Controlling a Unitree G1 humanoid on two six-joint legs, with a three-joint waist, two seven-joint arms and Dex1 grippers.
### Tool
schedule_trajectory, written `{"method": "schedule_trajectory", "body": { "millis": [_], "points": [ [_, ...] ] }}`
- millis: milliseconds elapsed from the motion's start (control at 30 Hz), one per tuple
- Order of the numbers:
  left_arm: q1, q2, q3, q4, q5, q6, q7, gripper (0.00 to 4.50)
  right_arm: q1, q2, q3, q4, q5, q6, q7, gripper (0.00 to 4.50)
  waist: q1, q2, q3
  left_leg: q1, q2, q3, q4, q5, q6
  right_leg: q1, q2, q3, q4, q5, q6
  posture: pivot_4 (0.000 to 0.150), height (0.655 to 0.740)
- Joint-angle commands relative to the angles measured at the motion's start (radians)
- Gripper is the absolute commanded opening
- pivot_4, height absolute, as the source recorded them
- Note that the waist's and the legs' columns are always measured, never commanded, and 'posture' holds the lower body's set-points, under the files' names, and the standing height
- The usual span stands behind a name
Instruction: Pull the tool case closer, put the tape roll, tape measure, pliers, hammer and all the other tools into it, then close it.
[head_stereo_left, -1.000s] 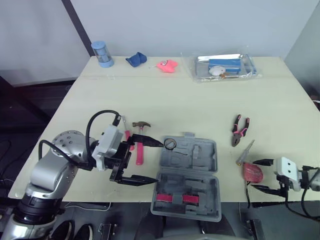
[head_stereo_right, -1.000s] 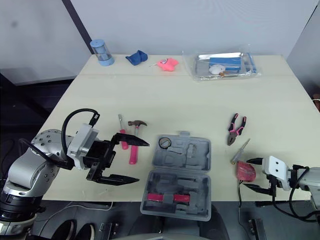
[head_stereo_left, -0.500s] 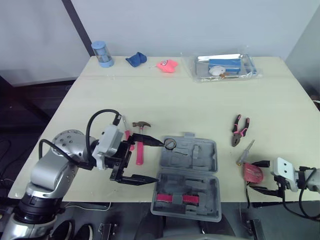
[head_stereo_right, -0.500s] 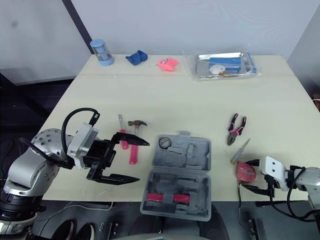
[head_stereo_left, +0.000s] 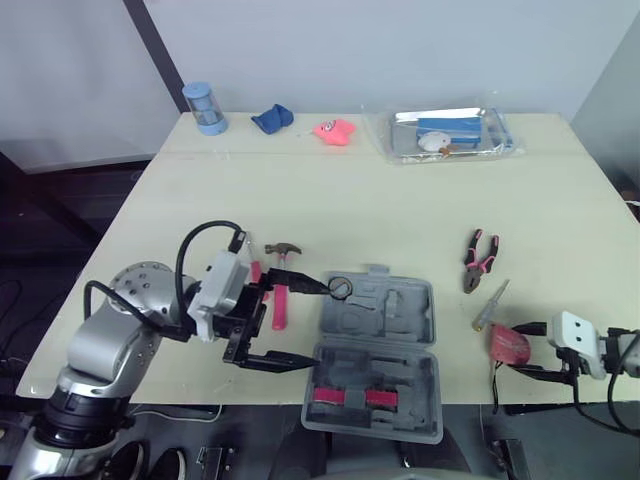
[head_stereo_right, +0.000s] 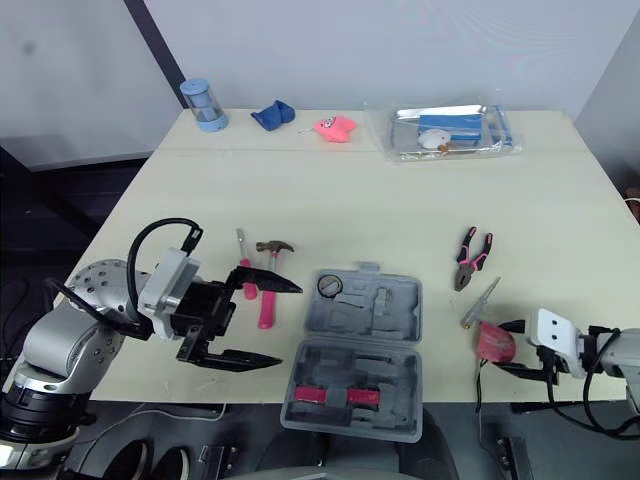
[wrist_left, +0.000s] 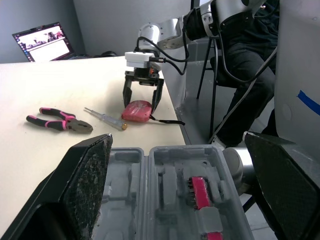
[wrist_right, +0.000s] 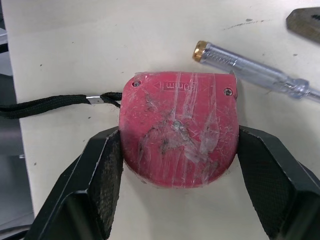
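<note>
The grey tool case (head_stereo_left: 378, 350) lies open at the table's front edge, a small tape roll (head_stereo_left: 340, 288) at its far left corner. My left gripper (head_stereo_left: 298, 322) stands open just left of the case, which fills the foreground of the left wrist view (wrist_left: 165, 200). A pink-handled hammer (head_stereo_left: 280, 292) and a pink screwdriver (head_stereo_left: 252, 264) lie behind that gripper. My right gripper (head_stereo_left: 524, 349) is shut on the red tape measure (wrist_right: 177, 142), which rests on the table. Its fingers (wrist_right: 95, 185) press both sides. Pliers (head_stereo_left: 480, 260) and a clear tester screwdriver (head_stereo_left: 490, 305) lie nearby.
Along the far edge stand a blue cup (head_stereo_left: 204, 107), a blue object (head_stereo_left: 272, 118), a pink object (head_stereo_left: 335, 130) and a plastic bag of items (head_stereo_left: 450, 133). In the left wrist view a seated person (wrist_left: 240, 75) is beyond the table edge, and a laptop (wrist_left: 45, 42) sits far off.
The right gripper's fingers have drawn in against the tape measure's sides. The left arm has shifted only slightly.
</note>
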Motion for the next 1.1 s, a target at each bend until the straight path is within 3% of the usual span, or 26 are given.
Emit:
{"method": "schedule_trajectory", "body": {
  "millis": [33,300,567,900,1100],
  "points": [
    [0.002,0.006,0.020,-0.013,-0.010,-0.014,0.001,4.50,0.002,-0.030,-0.028,-0.042,0.028,0.003,0.010,2.87,0.000,0.000,0.000,0.000,0.000,0.000,0.000,0.000,0.000,0.000,0.000,0.000,0.000,0.000,0.000,0.150,0.7400],
    [0.065,-0.008,0.063,-0.011,-0.023,-0.012,0.055,4.50,-0.021,-0.161,-0.012,-0.436,0.075,0.332,0.024,2.87,-0.003,0.005,0.003,0.001,0.000,0.000,0.000,0.000,0.000,0.000,0.000,0.001,0.001,0.000,0.000,0.150,0.7400],
    [0.118,-0.019,0.121,0.020,-0.015,-0.032,0.105,4.50,-0.286,-0.152,0.207,-0.714,-0.022,0.813,-0.035,2.87,0.003,0.004,0.003,-0.001,0.000,-0.001,0.000,0.000,0.000,-0.001,0.000,-0.001,0.000,0.000,0.000,0.150,0.7400],
    [0.150,-0.031,0.166,0.074,0.006,-0.052,0.148,4.50,-0.592,-0.055,0.519,-0.679,-0.234,0.989,-0.009,2.87,0.000,0.004,0.004,-0.002,0.000,-0.003,0.000,0.000,0.000,-0.002,0.000,-0.003,0.000,0.000,0.000,0.150,0.7400],
    [0.171,-0.027,0.173,0.078,0.008,-0.053,0.162,4.50,-0.656,0.009,0.610,-0.634,-0.320,1.002,-0.015,2.87,0.004,0.004,0.004,-0.006,0.000,-0.003,0.000,0.000,0.000,-0.007,0.000,-0.003,0.000,0.000,0.000,0.150,0.7400]
  ]
}}
